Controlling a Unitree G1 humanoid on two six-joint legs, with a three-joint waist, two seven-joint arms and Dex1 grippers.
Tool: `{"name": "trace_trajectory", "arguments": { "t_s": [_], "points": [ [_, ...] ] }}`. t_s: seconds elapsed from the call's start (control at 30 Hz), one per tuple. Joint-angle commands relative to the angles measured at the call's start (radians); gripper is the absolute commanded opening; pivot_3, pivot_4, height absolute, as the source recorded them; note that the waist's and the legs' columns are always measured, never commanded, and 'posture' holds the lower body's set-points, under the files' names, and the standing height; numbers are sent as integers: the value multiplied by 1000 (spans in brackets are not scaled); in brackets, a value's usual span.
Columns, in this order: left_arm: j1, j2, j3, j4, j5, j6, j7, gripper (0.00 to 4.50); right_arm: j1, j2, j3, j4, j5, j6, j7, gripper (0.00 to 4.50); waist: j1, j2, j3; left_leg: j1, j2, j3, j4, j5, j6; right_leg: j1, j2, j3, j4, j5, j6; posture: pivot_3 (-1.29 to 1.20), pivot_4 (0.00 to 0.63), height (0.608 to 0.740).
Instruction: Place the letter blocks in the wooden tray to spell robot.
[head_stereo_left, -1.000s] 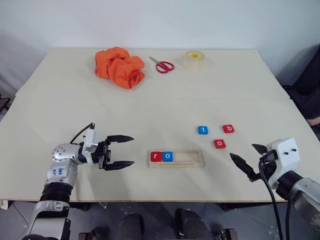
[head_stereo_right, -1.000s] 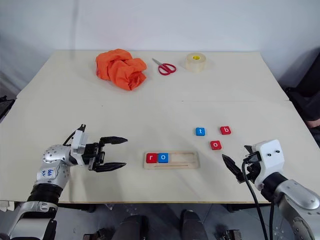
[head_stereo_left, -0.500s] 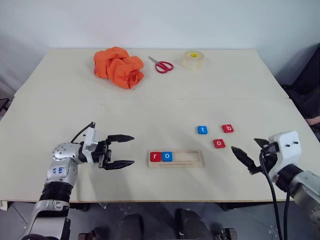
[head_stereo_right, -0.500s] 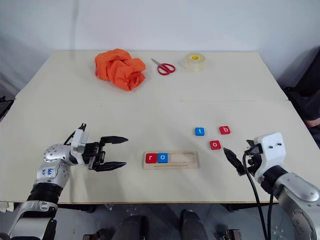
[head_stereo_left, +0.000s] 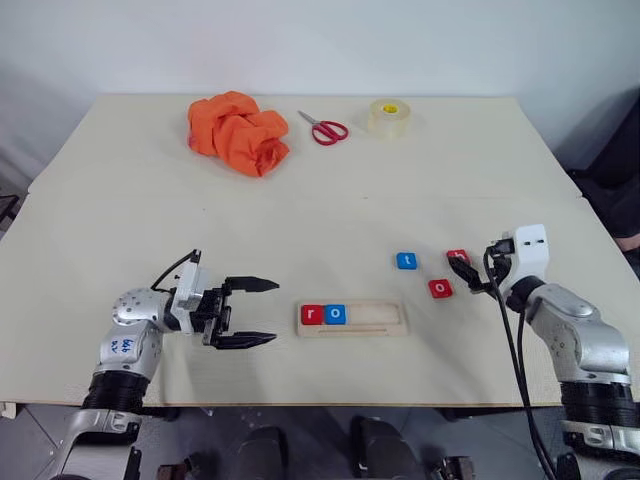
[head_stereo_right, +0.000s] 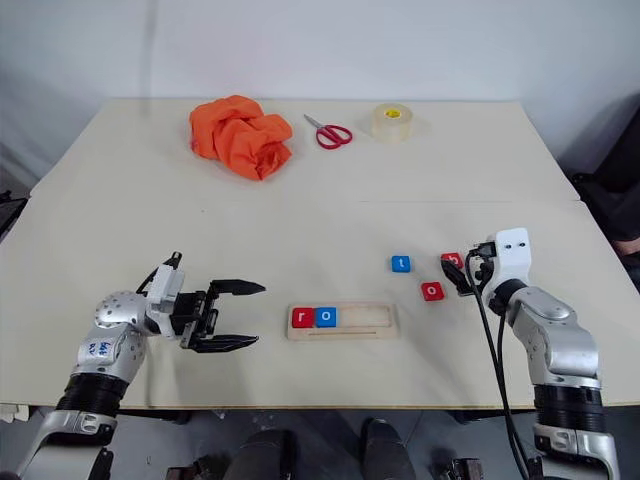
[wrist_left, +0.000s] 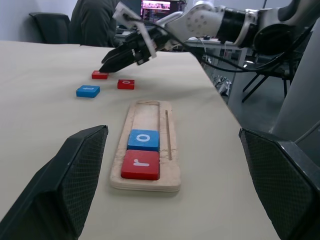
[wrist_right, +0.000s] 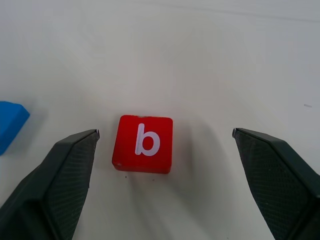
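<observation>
The wooden tray (head_stereo_left: 385, 318) lies near the table's front, with a red r block (head_stereo_left: 311, 314) and a blue o block (head_stereo_left: 335, 314) at its left end. A blue t block (head_stereo_left: 406, 261), a red o block (head_stereo_left: 440, 289) and a red b block (wrist_right: 143, 143) lie loose on the table, right of and beyond the tray. My right gripper (head_stereo_right: 456, 276) is open, low over the b block, which lies between its spread fingers without touching them. My left gripper (head_stereo_left: 273, 312) hovers open left of the tray, pointing at it, holding nothing.
An orange cloth (head_stereo_left: 237, 132), red-handled scissors (head_stereo_left: 324, 129) and a roll of tape (head_stereo_left: 387, 117) lie along the far side of the table. The wide middle of the table separates them from the blocks.
My right gripper has moved forward from the table's front edge to the red b block, still open. The left gripper has stayed where it was.
</observation>
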Motion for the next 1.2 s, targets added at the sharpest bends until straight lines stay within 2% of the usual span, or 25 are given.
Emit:
{"name": "trace_trajectory", "arguments": {
  "t_s": [0.03, 0.1, 0.13, 0.2, 0.4, 0.53, 0.73, 0.9, 1.03, 1.2],
  "points": [
    [32, 15, 30, -54, -27, -2, -47, 4460, -23, 15, 6, 31, -15, -36, 19, 4500, -2, 0, 0, 0, 0, 0, 0, 0, 0, 0, 0, 0, 0, 0, 0, 0, 150, 740],
    [49, 16, 34, -66, -27, -2, -44, 4460, -31, 29, 10, 55, -24, -44, 12, 4500, -5, 0, 0, 0, 0, 0, 0, 0, 0, 0, 0, 0, 0, 0, 0, 0, 150, 740],
    [53, 15, 36, -70, -27, -1, -43, 4500, -34, 36, 9, 60, -29, -44, 3, 4099, -9, 0, 0, 0, 0, 0, 0, 0, 0, 0, 0, 0, 0, 0, 0, 0, 150, 740],
    [56, 13, 37, -72, -26, 0, -41, 4500, -36, 47, 4, 62, -28, -46, 1, 3579, -15, 0, 0, 0, 0, 0, 1, 0, 0, 0, 0, 0, 1, 0, 0, 0, 150, 740],
    [46, 12, 41, -45, -24, -9, -53, 4500, -39, 58, 1, 41, -44, -59, -19, 1449, -18, 0, 0, 1, 0, 0, 0, 0, 0, 0, 0, 0, 2, 0, 0, 0, 150, 740],
    [32, 20, 55, 5, -19, -29, -64, 4500, -1, 62, -15, -85, -36, -35, -51, 1454, -17, 0, 0, 1, 1, 0, 0, 0, 0, 0, 0, 0, 2, 0, 0, 0, 150, 740],
    [23, 42, 69, 85, -10, -75, -100, 4500, 161, 87, -64, -458, 33, 132, -127, 1454, -14, 0, 0, 0, 1, 0, -1, 0, -1, -1, 0, 0, 2, -1, -1, 0, 150, 740],
    [-4, 39, 61, 176, 1, -162, -113, 4500, 434, 167, -95, -836, 96, 277, -220, 1454, -5, 0, 0, 0, 1, -2, -1, -1, -2, -1, 0, -2, 1, -2, -2, 0, 150, 740],
    [-10, 55, 46, 221, -1, -208, -113, 4500, 541, 228, -105, -948, 115, 323, -272, 1454, -15, 0, 0, 0, 1, 0, 1, -2, -3, 0, -1, -1, 0, -4, -6, 0, 150, 740],
    [21, 128, -7, 234, -16, -235, -113, 4500, 592, 288, -98, -951, 112, 326, -312, 1454, -19, -1, -1, 1, 3, 0, 0, -2, -3, 1, 0, -1, -1, -8, -12, 0, 150, 740]
  ]
}}
